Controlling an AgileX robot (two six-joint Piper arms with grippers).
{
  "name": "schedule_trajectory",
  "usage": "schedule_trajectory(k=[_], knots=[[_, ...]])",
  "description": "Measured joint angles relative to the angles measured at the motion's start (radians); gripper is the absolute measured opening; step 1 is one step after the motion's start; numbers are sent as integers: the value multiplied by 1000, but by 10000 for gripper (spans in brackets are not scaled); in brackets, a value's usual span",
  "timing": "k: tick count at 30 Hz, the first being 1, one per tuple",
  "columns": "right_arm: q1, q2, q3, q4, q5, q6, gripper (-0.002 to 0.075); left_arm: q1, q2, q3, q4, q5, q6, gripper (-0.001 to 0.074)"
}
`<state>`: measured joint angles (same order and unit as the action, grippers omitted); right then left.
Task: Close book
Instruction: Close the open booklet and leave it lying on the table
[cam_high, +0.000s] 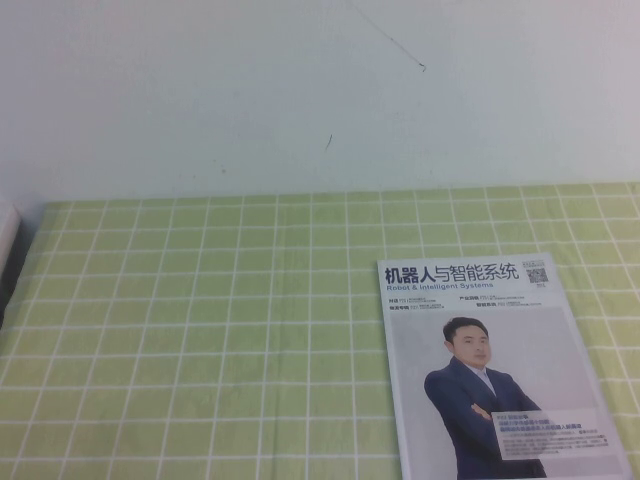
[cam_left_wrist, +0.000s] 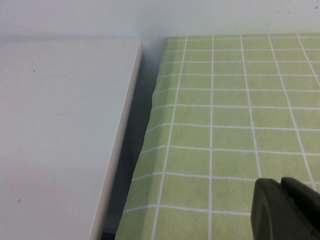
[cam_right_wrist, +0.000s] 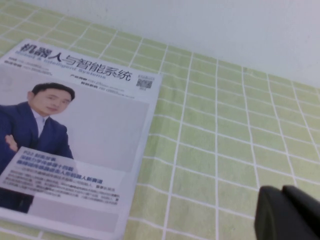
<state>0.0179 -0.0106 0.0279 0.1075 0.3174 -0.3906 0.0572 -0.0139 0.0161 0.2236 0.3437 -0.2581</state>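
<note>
The magazine (cam_right_wrist: 75, 130) lies flat and cover up, seemingly already closed, well clear of the right gripper (cam_right_wrist: 281, 192), which is clenched on nothing. The left gripper (cam_left_wrist: 281, 186), also clenched and empty, hangs over bare checked cloth (cam_left_wrist: 225, 125). A needless push could slide the magazine or ruck the cloth.

Table (cam_high: 150, 400) draped in green cloth (cam_high: 250, 260) with a white grid. Plain white wall (cam_high: 300, 90) at 12 o'clock, faintly scuffed. White panel (cam_left_wrist: 55, 135) beside the cloth's 9 o'clock edge. Lighting soft and even.
</note>
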Motion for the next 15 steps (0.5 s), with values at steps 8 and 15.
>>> schedule_trajectory(k=[8,15], knots=[[0,0,-6,4,32,2,-3,0,0,0,1,0,0,-4],[0,0,-8,4,38,2,-3,0,0,0,1,0,0,-4]])
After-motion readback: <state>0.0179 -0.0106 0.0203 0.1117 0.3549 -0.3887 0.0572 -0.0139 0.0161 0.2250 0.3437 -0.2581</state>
